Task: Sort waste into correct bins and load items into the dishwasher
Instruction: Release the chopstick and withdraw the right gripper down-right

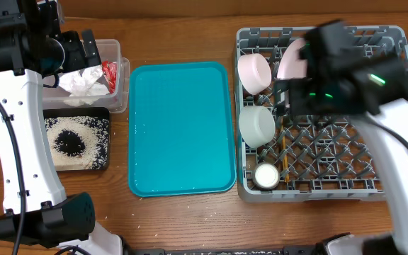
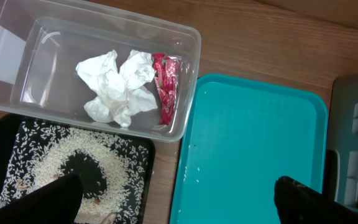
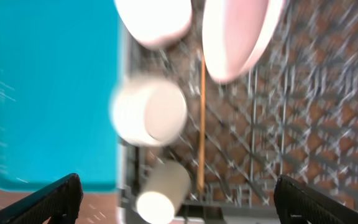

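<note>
The clear tub (image 1: 122, 67) holds the crumpled white napkin (image 1: 83, 83) and the red scrap (image 1: 110, 71); both also show in the left wrist view, napkin (image 2: 117, 87) and scrap (image 2: 166, 87). The black tray (image 1: 103, 117) holds white rice. The grey dish rack (image 1: 331, 184) holds the pink bowl (image 1: 254, 72), the pink plate (image 1: 292, 60), the grey-green bowl (image 1: 256, 125), the white cup (image 1: 265, 175) and the chopsticks (image 1: 284, 152). My left gripper (image 2: 179, 202) is open and empty, high above the tub. My right gripper (image 3: 179, 199) is open and empty above the rack, and its view is blurred.
The large teal tray (image 1: 181, 127) lies between the bins and the rack, with a few white grains on it (image 2: 194, 171). The right arm (image 1: 346, 78) hides the rack's upper right part. Bare wooden table runs along the front edge.
</note>
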Controlling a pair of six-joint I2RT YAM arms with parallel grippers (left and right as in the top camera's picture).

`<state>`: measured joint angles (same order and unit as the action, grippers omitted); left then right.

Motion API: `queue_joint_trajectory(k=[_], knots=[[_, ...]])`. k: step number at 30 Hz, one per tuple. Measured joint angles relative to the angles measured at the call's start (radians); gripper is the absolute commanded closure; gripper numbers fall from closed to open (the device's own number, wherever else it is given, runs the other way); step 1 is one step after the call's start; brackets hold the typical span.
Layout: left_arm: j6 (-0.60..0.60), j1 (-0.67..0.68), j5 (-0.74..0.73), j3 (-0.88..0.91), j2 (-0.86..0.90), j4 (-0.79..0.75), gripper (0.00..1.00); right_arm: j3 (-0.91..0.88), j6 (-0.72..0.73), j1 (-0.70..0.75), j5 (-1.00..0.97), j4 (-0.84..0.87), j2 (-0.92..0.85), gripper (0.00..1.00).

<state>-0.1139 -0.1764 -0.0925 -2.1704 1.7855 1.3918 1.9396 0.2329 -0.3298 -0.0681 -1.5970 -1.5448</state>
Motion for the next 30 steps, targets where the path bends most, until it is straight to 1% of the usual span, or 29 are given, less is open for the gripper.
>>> queue_joint_trajectory(k=[5, 10, 20, 23, 25, 27, 30], knots=[[0.000, 0.000, 0.000, 0.000, 0.000, 0.000, 0.00, 0.060, 0.010, 0.000, 0.000, -0.020, 0.132, 0.00], [0.000, 0.000, 0.000, 0.000, 0.000, 0.000, 0.00, 0.061, 0.018, 0.000, -0.024, -0.098, 0.179, 0.00], [0.000, 0.000, 0.000, 0.000, 0.000, 0.000, 0.00, 0.059, 0.028, 0.010, -0.183, 0.011, 0.292, 0.00], [0.000, 0.000, 0.000, 0.000, 0.000, 0.000, 0.00, 0.007, 0.028, 0.053, -0.203, 0.143, 0.349, 0.00], [0.000, 0.000, 0.000, 0.000, 0.000, 0.000, 0.00, -0.080, 0.028, 0.090, -0.211, 0.274, 0.407, 0.00], [0.000, 0.000, 0.000, 0.000, 0.000, 0.001, 0.00, -0.214, 0.027, 0.133, -0.203, 0.426, 0.485, 0.00], [0.000, 0.000, 0.000, 0.000, 0.000, 0.000, 0.00, -0.465, 0.000, 0.205, -0.154, 0.645, 0.626, 0.00]])
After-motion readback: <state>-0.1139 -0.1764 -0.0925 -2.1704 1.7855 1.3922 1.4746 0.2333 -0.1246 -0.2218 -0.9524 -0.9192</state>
